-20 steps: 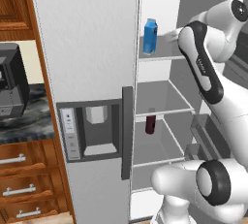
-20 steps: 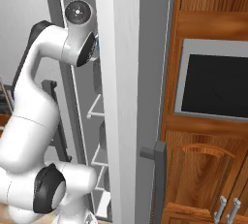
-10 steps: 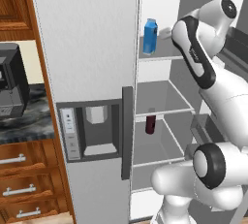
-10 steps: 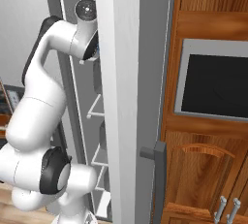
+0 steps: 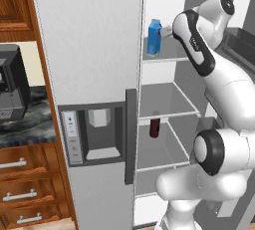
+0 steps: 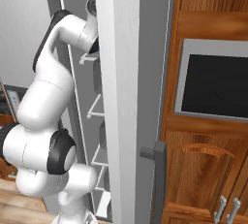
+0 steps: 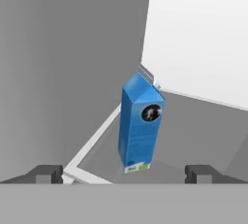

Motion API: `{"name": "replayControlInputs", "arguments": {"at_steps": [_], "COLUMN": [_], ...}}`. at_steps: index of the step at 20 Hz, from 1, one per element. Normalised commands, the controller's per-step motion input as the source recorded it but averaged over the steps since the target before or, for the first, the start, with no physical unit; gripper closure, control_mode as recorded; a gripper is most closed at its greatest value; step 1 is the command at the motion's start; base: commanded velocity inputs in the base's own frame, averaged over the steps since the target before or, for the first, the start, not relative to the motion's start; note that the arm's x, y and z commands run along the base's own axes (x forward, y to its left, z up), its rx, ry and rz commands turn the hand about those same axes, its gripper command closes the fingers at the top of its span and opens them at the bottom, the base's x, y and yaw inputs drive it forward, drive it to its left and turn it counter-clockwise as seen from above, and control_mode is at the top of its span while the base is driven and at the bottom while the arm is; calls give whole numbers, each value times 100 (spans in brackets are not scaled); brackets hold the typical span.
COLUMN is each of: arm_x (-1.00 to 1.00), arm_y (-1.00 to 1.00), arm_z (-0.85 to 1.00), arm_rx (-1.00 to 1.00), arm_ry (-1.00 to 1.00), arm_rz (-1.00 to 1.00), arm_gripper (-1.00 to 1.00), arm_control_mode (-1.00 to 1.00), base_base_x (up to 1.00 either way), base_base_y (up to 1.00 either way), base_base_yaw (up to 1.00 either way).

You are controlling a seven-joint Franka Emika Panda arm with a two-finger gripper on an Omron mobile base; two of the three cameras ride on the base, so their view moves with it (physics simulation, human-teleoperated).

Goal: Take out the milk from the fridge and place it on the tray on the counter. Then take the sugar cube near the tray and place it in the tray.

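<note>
Your arm has reached deeper into the fridge (image 5: 94,50). The pincer (image 7: 123,172) is wide open and empty. The milk (image 7: 139,123) stands upright at 12 o'clock, ahead of the fingertips (image 7: 47,172).

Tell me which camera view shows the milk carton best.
The hand view: the milk stands whole and unobstructed ahead of the open gripper. The left base view shows it small on the fridge's upper shelf. The right base view gives nothing useful.
</note>
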Motion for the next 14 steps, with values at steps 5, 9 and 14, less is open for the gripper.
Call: {"name": "replayControlInputs", "arguments": {"at_steps": [5, 9, 14], "arm_x": [28, 31, 32], "arm_y": [0, 0, 0], "arm_z": [0, 0, 0], "arm_rx": [0, 0, 0], "arm_ry": [0, 0, 2], "arm_rz": [9, 8, 1], "arm_gripper": [-100, -100, -100], "arm_control_mode": [-100, -100, -100], "base_base_x": [0, 0, 0], "base_base_y": [0, 0, 0], "base_base_yaw": [0, 0, 0]}}
